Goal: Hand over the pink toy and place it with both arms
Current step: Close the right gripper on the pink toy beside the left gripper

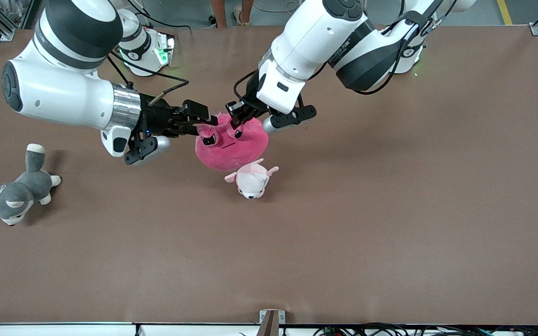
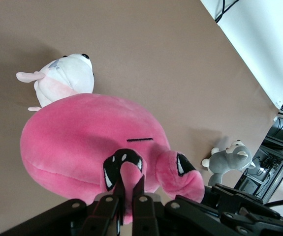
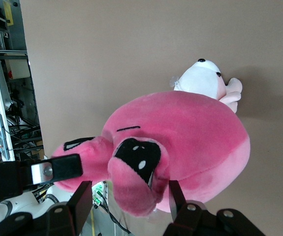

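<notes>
Hanging in the air over the surface point(image 1: 390, 210), the pink toy point(image 1: 231, 147) is pinched at its ear by the left tool point(image 1: 237, 114). The right tool point(image 1: 199, 123), at nine o'clock, sits spread around the other ear and should squeeze tight before the left lets go.

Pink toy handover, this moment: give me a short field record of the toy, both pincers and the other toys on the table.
pink toy: up in the air between both arms, over the table
left pincer: shut on a fold at the toy's top
right pincer: fingers either side of the toy's ear, grip not yet clear
small pale pink plush: on the table, just nearer the front camera than the pink toy
grey plush dog: on the table at the right arm's end
</notes>
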`<action>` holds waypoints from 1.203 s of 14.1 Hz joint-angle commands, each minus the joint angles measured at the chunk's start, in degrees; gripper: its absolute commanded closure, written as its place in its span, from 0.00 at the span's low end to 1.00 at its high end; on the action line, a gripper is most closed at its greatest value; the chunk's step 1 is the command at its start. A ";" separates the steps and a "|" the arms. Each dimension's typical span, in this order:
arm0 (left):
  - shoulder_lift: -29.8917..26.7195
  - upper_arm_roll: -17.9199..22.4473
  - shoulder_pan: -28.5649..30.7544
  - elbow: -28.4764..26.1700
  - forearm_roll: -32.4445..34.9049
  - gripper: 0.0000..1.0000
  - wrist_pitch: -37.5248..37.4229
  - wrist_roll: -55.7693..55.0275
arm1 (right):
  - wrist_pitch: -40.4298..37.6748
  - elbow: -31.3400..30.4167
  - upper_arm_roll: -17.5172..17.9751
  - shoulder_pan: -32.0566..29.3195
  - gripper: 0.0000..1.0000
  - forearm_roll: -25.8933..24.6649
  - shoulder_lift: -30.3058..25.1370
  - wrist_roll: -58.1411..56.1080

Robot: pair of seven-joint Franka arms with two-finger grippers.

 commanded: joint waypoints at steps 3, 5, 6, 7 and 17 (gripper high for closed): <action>1.04 0.35 -0.70 1.54 0.13 1.00 0.07 -1.02 | 0.56 0.05 -0.48 0.43 0.40 -0.71 0.29 -0.19; 0.95 0.44 -0.70 1.62 0.22 1.00 0.07 -1.02 | 0.83 0.05 -0.48 0.60 0.47 -0.80 0.47 -0.19; 1.04 0.44 -0.70 1.62 0.22 1.00 0.07 -1.02 | 1.87 0.05 -0.48 0.69 0.47 -1.41 0.56 -0.19; 1.04 0.44 -0.70 1.62 0.22 1.00 0.07 -0.94 | 2.58 0.14 -0.48 0.78 0.45 -1.85 0.64 -0.19; 0.95 0.44 -0.70 1.62 0.22 1.00 0.07 -1.02 | 2.68 0.31 -0.57 0.78 0.99 -3.61 0.91 -0.19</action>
